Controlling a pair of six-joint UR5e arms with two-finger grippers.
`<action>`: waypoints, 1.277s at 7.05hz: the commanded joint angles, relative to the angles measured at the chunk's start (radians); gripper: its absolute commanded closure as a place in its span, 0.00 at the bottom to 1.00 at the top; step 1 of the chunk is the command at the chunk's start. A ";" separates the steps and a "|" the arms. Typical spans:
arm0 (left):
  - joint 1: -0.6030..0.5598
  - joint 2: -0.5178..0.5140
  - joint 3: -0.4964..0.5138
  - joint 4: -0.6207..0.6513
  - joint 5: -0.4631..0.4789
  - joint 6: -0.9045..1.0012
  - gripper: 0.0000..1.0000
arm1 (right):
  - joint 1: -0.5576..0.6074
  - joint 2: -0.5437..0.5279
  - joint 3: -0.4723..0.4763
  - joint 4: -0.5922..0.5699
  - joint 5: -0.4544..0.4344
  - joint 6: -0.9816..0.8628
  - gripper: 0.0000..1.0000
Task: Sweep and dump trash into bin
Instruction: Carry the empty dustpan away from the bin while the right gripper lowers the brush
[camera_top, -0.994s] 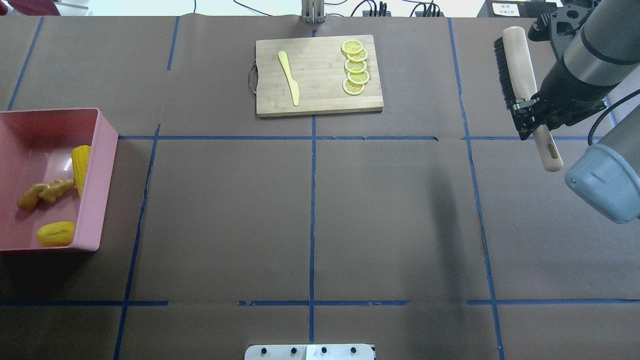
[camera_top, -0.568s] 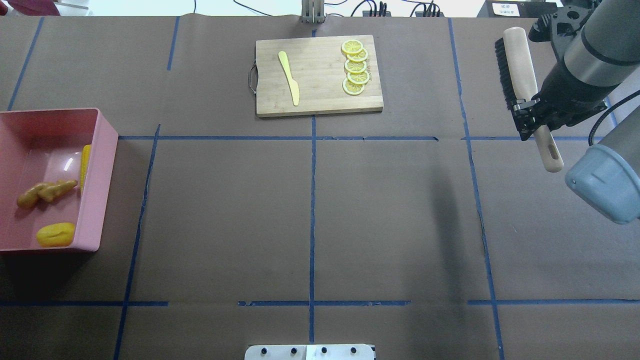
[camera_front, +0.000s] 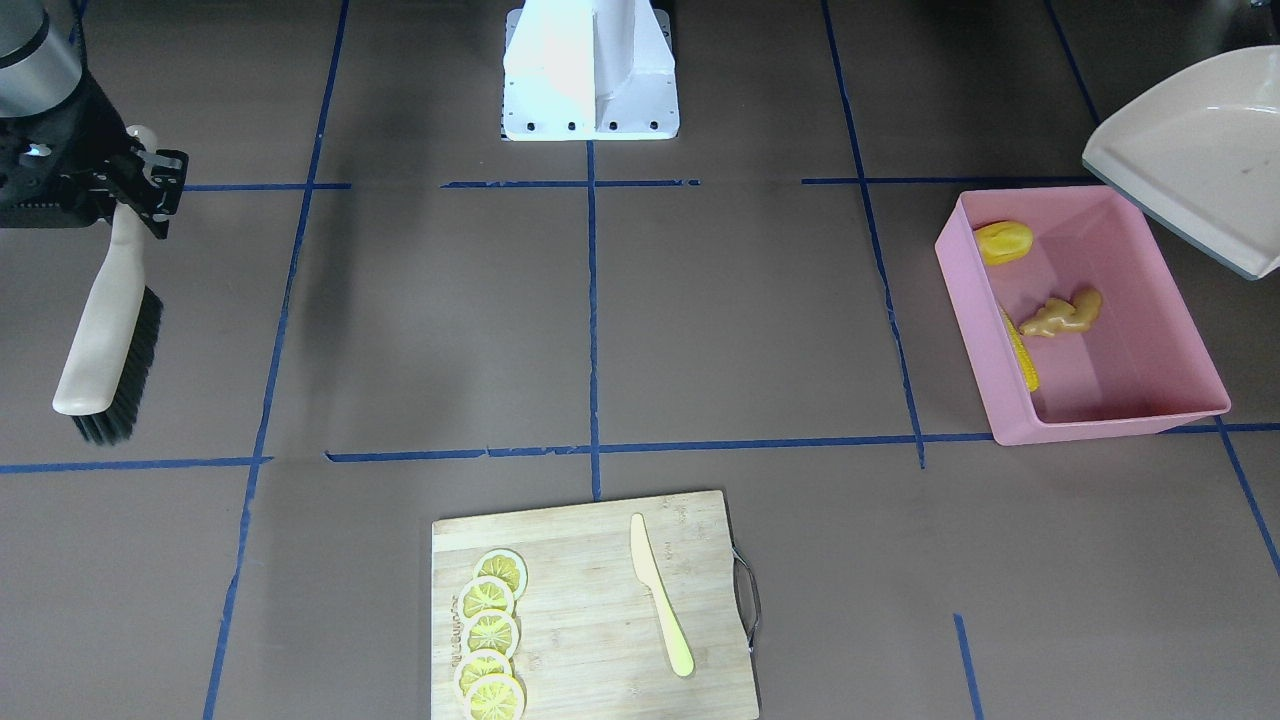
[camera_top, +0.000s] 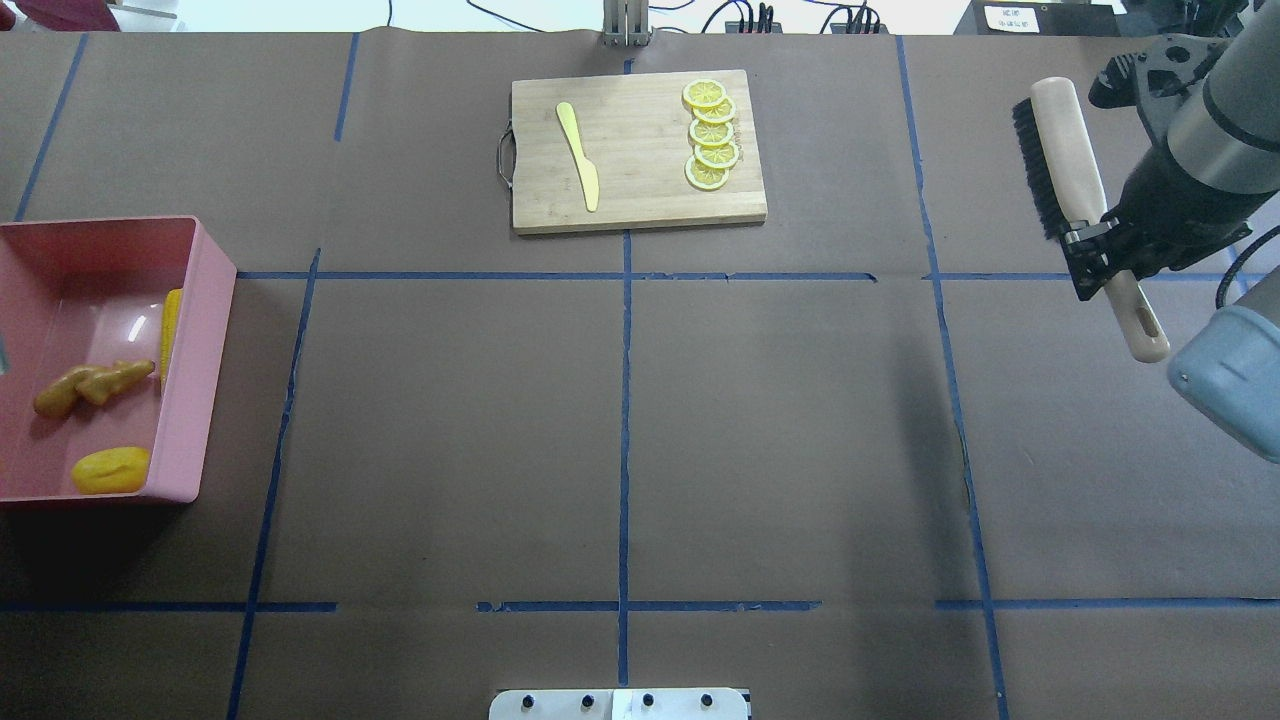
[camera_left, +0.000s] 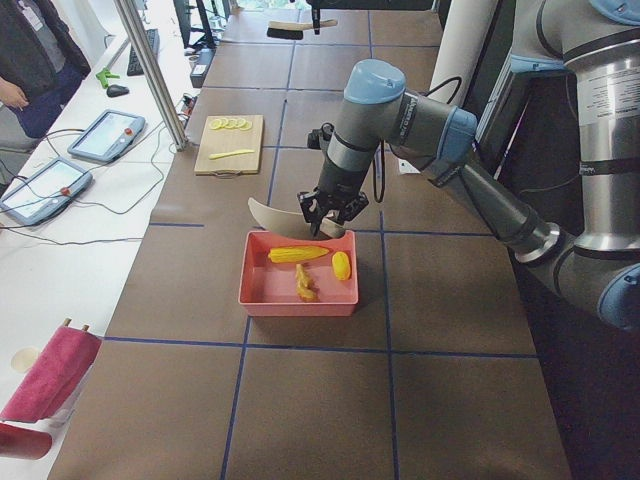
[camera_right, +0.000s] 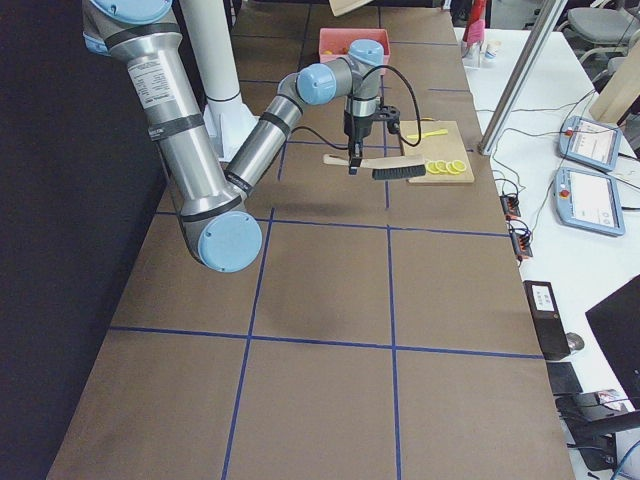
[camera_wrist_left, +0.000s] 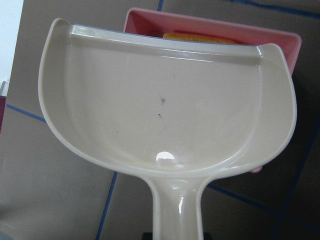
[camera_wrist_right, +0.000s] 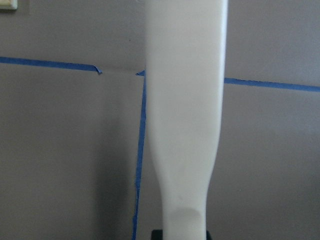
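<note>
Closest in on the robot's left, the dustpan (camera_wrist_left: 165, 105) is up in the air at the outer side of the bin (camera_top: 205, 330), tilted, with its lip turned toward the tub. The left gripper (camera_left: 333, 207) is at its handle. Only a dark sliver of that gripper shows at the foot of the wrist view, so the grip looks closed on the handle rather than plainly seen. All the trash is down inside the bin, below and just past that lip. The lumpy vegetable (camera_top: 111, 469) sits in the corner nearest the robot. The ginger root (camera_top: 92, 385) lies mid-floor a little further out, and the corn cob (camera_top: 170, 325) is pressed lengthwise against the wall facing the table's middle. Over on the robot's right, well apart from the bin, the right gripper (camera_top: 1100, 255) is clamped narrow around the brush (camera_top: 1065, 150) by its white handle. The brush is held level off the table (camera_top: 620, 420), bristle end pointing away from the robot. Farthest out, mid-table, sits the cutting board (camera_top: 640, 190) with the knife (camera_top: 578, 155) and a row of lemon slices (camera_top: 711, 133) on it.
</note>
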 joint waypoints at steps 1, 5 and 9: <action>0.081 -0.057 -0.004 0.014 -0.153 -0.180 1.00 | 0.039 -0.121 0.007 0.018 0.070 -0.049 0.98; 0.395 -0.152 0.011 -0.153 -0.148 -0.545 1.00 | 0.037 -0.360 -0.083 0.348 0.127 0.080 0.98; 0.575 -0.298 0.078 -0.203 -0.079 -0.659 1.00 | -0.005 -0.377 -0.168 0.386 0.150 0.084 0.98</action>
